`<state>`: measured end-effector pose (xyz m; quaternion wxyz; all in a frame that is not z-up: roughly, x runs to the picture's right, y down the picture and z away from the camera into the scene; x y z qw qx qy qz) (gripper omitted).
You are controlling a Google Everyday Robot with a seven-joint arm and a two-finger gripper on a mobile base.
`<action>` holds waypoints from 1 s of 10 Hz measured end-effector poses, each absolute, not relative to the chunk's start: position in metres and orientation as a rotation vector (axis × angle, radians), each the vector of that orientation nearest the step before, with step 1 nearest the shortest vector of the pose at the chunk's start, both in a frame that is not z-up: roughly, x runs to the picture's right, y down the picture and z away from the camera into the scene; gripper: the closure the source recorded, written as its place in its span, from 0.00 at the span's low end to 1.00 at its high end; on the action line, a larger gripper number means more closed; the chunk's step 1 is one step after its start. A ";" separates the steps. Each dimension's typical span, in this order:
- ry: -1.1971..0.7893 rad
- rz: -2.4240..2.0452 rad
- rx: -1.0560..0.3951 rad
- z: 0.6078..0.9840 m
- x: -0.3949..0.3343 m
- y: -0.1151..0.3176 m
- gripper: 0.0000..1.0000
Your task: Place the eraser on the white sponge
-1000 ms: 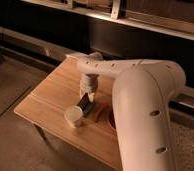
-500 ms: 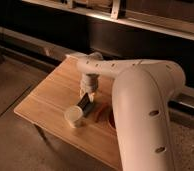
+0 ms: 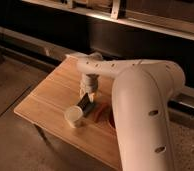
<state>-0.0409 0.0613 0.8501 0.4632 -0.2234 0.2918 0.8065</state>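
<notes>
The eraser (image 3: pixel 84 104) is a small dark block lying on the wooden table (image 3: pixel 45 102), just behind and to the right of the cream cup (image 3: pixel 74 116). It sits right under the gripper (image 3: pixel 88 96), which hangs above it with its fingers pointing down. Whether the fingertips touch the eraser cannot be made out, but the claw is partly open. The white sponge cannot be picked out; if it is under the eraser, it is hidden by the block and the gripper.

Just to the right of the eraser a thin orange carrot-like object (image 3: pixel 100 112) lies at a slant on the table top. Further right, a reddish round shape (image 3: pixel 111 118) shows at the edge of the arm, mostly hidden.

The robot's arm (image 3: pixel 140 100) is thick and cream-coloured. It rises from the near right of the scene, bends over the table and reaches left to the wrist above the eraser.

The table stands on a grey floor (image 3: pixel 10 145). Behind it, on the far side, runs a dark wall with a pale rail (image 3: pixel 30 42) and a shelf (image 3: pixel 140 22) higher up.
</notes>
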 end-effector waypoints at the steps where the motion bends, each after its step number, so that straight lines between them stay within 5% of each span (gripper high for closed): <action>1: 0.713 1.984 -0.550 0.850 -0.042 0.061 0.51; 10: 0.723 1.982 -0.538 0.846 -0.041 0.059 0.50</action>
